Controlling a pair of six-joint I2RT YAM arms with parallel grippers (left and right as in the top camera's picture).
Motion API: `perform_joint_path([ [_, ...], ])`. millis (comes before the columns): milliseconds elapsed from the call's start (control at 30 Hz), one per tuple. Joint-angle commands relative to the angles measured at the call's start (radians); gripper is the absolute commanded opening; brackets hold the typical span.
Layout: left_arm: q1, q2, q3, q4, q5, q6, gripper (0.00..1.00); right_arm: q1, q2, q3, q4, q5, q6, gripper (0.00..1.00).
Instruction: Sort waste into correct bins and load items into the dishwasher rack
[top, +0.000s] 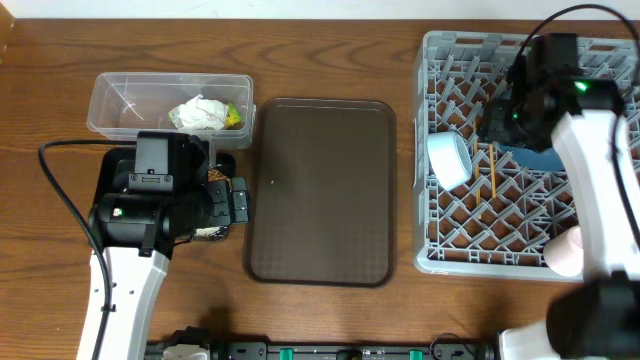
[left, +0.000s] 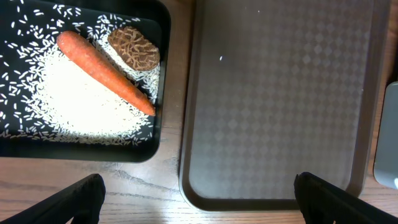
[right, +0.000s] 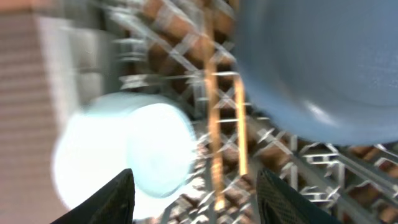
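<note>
Chopsticks (right: 213, 124) lie on rack (top: 424, 120) floor just below right gripper (right: 194, 182), its jaws spread; arm stretches over rack, wrist down

Three cameras are watching one table (top: 330, 50).
The top one is looking straight down on all of it. The left wrist one is looking down from close up at the black tray (left: 93, 151) and the brown tray (left: 280, 93). The right wrist one is peering, very near and blurry, at the bowl (right: 124, 155) and chopsticks (right: 214, 112). The top one is seeing the brown tray, bowl and chopsticks too.
</note>
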Motion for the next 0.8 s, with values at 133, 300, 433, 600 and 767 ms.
perform_joint_path([
  [133,0.0,0.002,0.0,-0.003,0.005,-0.002,0.98,0.135,-0.304,0.011,-0.045,-0.147,-0.01,0.99],
  [300,0.0,0.002,0.0,-0.003,0.005,-0.002,0.98,0.218,-0.443,0.011,-0.071,-0.153,-0.01,0.99],
  [433,0.0,0.002,0.0,-0.003,0.005,-0.002,0.98,0.24,-0.525,0.011,-0.127,-0.152,-0.011,0.99],
  [600,0.0,0.002,0.0,-0.003,0.005,-0.002,0.98,0.238,-0.617,0.011,-0.188,-0.075,-0.052,0.99],
  [767,0.0,0.002,0.0,-0.003,0.005,-0.002,0.98,0.238,-0.756,0.011,-0.2,0.011,-0.108,0.99],
])
